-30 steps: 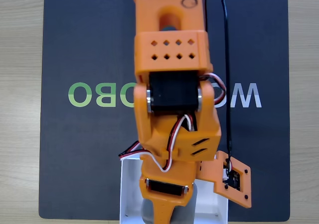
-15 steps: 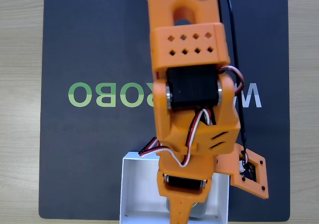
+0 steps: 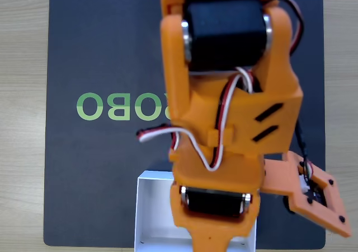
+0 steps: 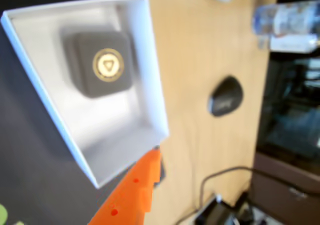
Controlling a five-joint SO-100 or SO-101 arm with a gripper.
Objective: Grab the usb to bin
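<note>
In the fixed view, the orange arm (image 3: 224, 95) reaches down the dark mat (image 3: 100, 50) and covers most of the bin (image 3: 154, 207), whose white left half shows at the mat's lower edge. The arm's lowest tip reaches past the bin's near wall. The usb is hidden under the arm here, and the fingers cannot be made out, so from this angle I cannot tell whether they are spread or closed.

In the wrist view, the usb (image 4: 103, 64) lies flat on the bin's floor, emblem up, in the bin's upper half and close up against the right-hand wall. Nothing grips it: one orange finger (image 4: 132, 195) pokes in from the bottom edge, just outside the bin's lower corner, well apart from the usb and holding nothing. The second finger is out of frame, so how wide the jaws stand cannot be told. From that fingertip the usb lies up and to the left, across the bin's near wall. The piece is close to square, so no long axis matters.

Judged from this, the drop looks done and what remains is pulling away without catching the bin's rim.
</note>
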